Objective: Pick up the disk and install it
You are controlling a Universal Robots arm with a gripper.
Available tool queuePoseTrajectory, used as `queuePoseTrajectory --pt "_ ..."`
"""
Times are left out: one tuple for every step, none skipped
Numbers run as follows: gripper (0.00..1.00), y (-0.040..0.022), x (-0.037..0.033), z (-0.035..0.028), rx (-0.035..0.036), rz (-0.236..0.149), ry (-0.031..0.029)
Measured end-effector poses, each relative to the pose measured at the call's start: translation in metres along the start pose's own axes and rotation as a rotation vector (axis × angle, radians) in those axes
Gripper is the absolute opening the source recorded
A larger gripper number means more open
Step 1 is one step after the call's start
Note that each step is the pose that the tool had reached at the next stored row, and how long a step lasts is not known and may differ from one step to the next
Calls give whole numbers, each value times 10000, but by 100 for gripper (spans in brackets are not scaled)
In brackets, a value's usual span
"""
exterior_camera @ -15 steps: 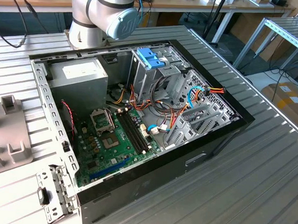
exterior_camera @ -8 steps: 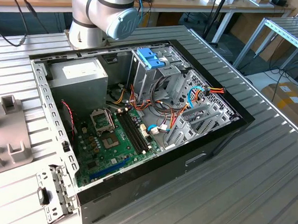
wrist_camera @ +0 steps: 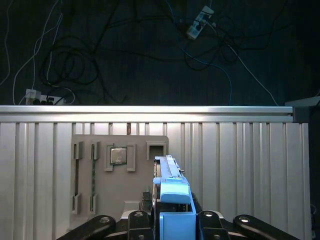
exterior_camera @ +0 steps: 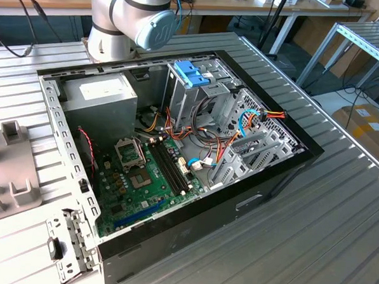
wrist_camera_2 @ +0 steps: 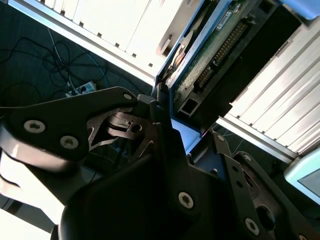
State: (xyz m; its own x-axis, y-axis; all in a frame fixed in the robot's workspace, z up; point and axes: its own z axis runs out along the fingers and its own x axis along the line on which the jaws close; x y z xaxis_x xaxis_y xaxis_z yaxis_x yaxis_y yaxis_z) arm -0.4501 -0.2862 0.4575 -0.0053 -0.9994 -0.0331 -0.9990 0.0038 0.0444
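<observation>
End effector (wrist_camera: 172, 216) clamped on the disk (wrist_camera: 174, 192), which stands edge-on between the fingers in the first wrist view, its light-blue carrier outermost. Beyond it lie the ribbed counter (wrist_camera: 250, 165) and a grey fixture plate (wrist_camera: 120, 172). The exterior view shows the open computer case (exterior_camera: 237, 198). The carry likely goes best with the disk held square, so the carrier meets the drive cage (exterior_camera: 253, 145) parallel and clear of loose cables (exterior_camera: 231, 141).

Silver-grey arm (exterior_camera: 129, 15) with pale-blue joint cap (exterior_camera: 158, 27) — black hand (wrist_camera: 171, 212), silver screw heads (wrist_camera_2: 186, 200).
</observation>
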Motion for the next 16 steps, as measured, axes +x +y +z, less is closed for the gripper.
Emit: queuePoseTrajectory --pt "37 0 0 -6 1 0 0" --pt "37 0 0 -11 1 0 0" --pt "37 1 0 -16 1 0 -1" --pt "37 1 -1 -23 1 0 0" --pt "37 1 -1 -30 0 0 0" --pt "37 1 -1 -36 1 0 0" --pt "37 2 -1 -43 1 0 0" --pt "37 3 -2 -57 0 0 -1" --pt "37 3 -2 -67 0 0 0" --pt "37 3 -2 -74 1 0 -1" --pt "37 4 -3 -80 1 0 -1" --pt "37 4 -3 -90 1 0 -1" --pt "37 4 -3 -101 1 0 -1" --pt "37 5 -3 -107 1 0 -1" --pt "37 5 -3 -112 1 -1 -1" --pt "37 5 -4 -120 1 0 -1"
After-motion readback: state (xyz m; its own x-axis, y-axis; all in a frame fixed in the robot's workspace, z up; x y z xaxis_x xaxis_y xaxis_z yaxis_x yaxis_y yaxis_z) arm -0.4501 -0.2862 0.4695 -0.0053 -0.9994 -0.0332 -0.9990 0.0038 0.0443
